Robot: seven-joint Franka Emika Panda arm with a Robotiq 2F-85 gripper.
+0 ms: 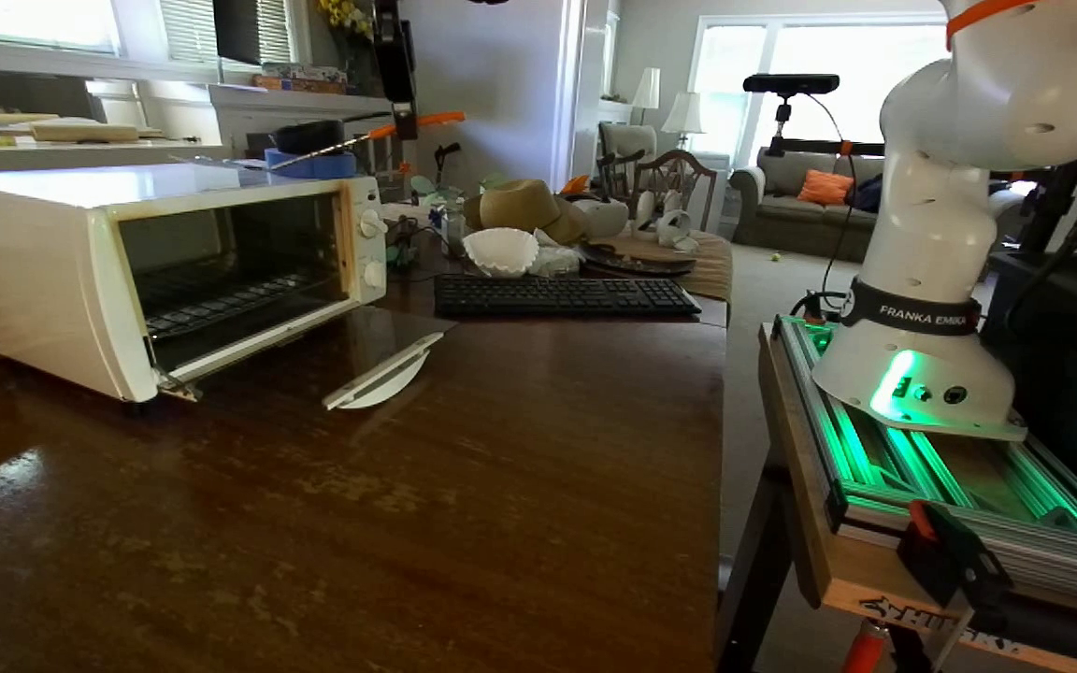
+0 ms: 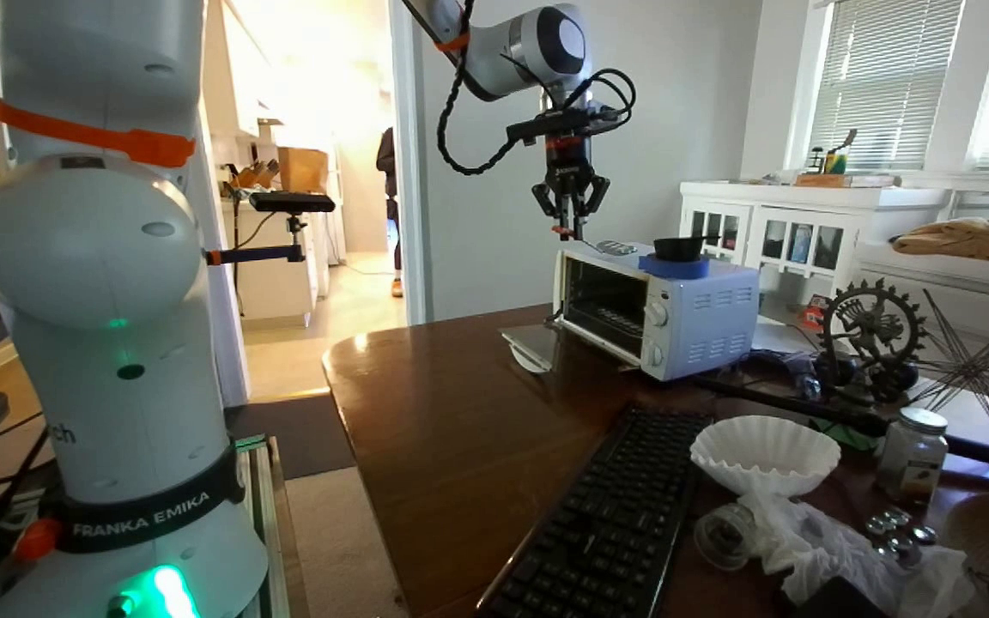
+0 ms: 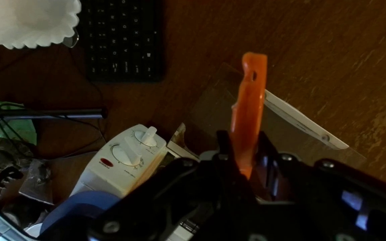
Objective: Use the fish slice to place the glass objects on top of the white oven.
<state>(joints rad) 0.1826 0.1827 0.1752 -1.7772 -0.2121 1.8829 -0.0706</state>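
Observation:
The fish slice's orange handle is pinched by my gripper, with the handle's end sticking out past the fingertips. In an exterior view the gripper points down above the white oven. The slice's slotted flat end hovers at or just over the oven top; whether it touches, I cannot tell. Its thin shaft slants down towards the oven. I make out nothing on the flat end. Small shiny round pieces lie far off on the table; whether they are the glass objects is unclear.
A black pan sits on a blue ring on the oven top, close to the slice. The oven door hangs open, low over the table. A keyboard, a fluted white bowl and a lidded jar stand nearby.

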